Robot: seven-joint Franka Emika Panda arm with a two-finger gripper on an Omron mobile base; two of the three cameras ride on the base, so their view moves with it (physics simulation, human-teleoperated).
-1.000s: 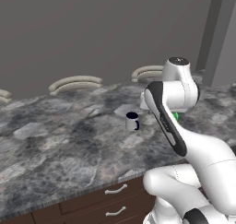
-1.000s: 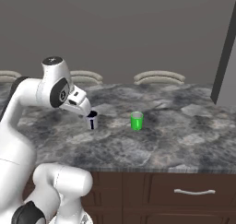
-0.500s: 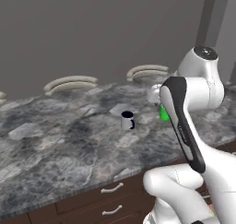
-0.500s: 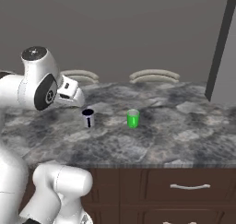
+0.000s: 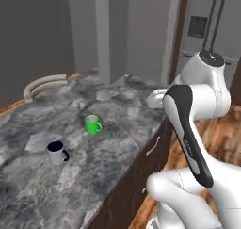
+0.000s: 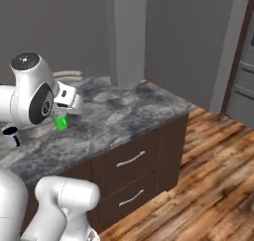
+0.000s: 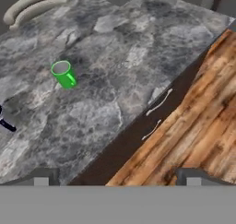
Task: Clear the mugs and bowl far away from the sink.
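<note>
The bright green mug stands upright on the grey marble counter. The white mug with the navy rim stands a little to its near left. In the hand view the green mug is at upper left, and the navy-rimmed mug is cut by the left edge. My gripper hangs open and empty above the counter's front edge, well apart from both mugs. In the right base view my hand partly covers the green mug. The bowl and the sink are out of view.
The counter ends at the right over dark drawers with silver handles. Wooden floor lies beyond them. A grey pillar rises behind the counter's far end. Pale curved chair backs stand past the far edge.
The whole picture has swung, so the cameras have moved with the base; the counter's end and the floor now show. Both mugs stay on the counter. The gripper stays open.
</note>
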